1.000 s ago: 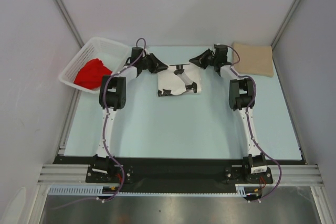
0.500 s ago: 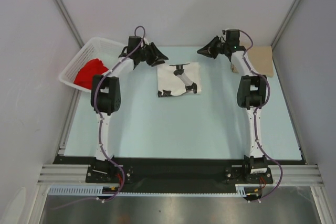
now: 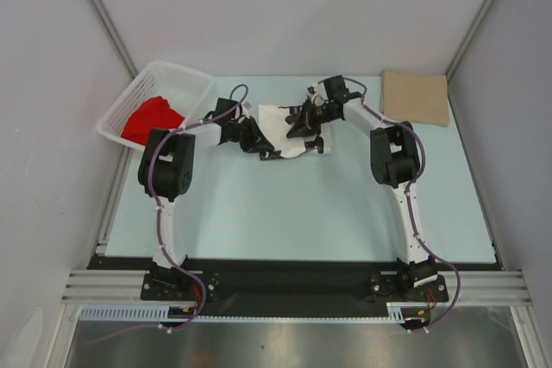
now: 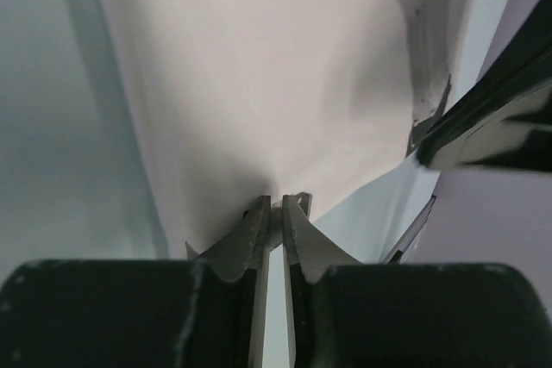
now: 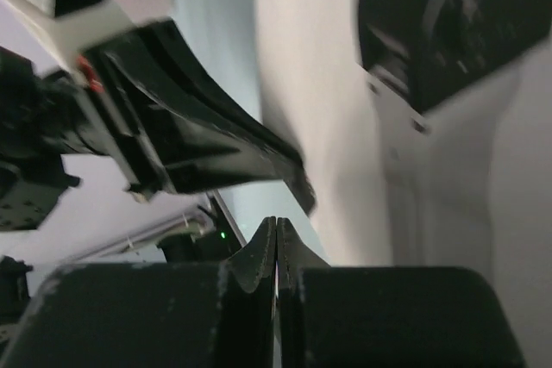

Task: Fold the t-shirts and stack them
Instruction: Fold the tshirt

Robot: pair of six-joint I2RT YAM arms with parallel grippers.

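Pale blue tabletop (image 3: 302, 204) between grey walls. Both arms meet over the white t-shirt (image 3: 274, 118) at the far middle, probably to lift an edge for folding. The left gripper (image 4: 276, 211) pinches its edge. The right gripper (image 5: 276, 228) is clamped tight, whether on cloth is unclear. Black marks dot the rumpled fabric. A tan t-shirt (image 3: 416, 96) lies folded far right, and a red t-shirt (image 3: 153, 121) sits in a basket (image 3: 185, 75).

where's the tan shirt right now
In the top view the tan shirt lies flat at the far right corner of the table, well right of the white shirt.
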